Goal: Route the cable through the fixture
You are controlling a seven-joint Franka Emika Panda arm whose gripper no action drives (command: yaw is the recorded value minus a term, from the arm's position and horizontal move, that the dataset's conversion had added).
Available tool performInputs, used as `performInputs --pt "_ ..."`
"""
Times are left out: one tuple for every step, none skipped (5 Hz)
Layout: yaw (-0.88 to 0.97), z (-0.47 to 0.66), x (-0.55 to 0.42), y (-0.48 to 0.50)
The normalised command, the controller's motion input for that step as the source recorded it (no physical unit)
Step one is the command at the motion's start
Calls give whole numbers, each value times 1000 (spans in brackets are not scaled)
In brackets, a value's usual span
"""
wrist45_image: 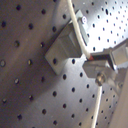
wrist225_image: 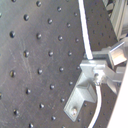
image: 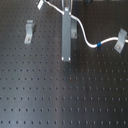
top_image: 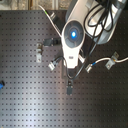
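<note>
- Thin white cable with a blue band (image: 89, 42) runs across the black perforated breadboard (image: 60, 95), reaching the small grey metal clip (image: 120, 41) at 3 o'clock in the first exterior view.
- Gripper (wrist45_image: 100, 64) looks pinched narrow on the cable in the first wrist view.

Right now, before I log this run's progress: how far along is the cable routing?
Not done yet: the cable reaches the clip at the first exterior view's right, blue band just short of it. In hand: the gripper is down at the middle clip, the cable running past it; whether it is seated or gripped is unclear. Left: the clip at the first exterior view's left holds no cable.
</note>
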Motion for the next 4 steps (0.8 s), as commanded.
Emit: performInputs --pt "-146 298 -227 0" --pt "111 291 -244 275" --pt "137 303 -176 364" --pt "9 436 -40 270"
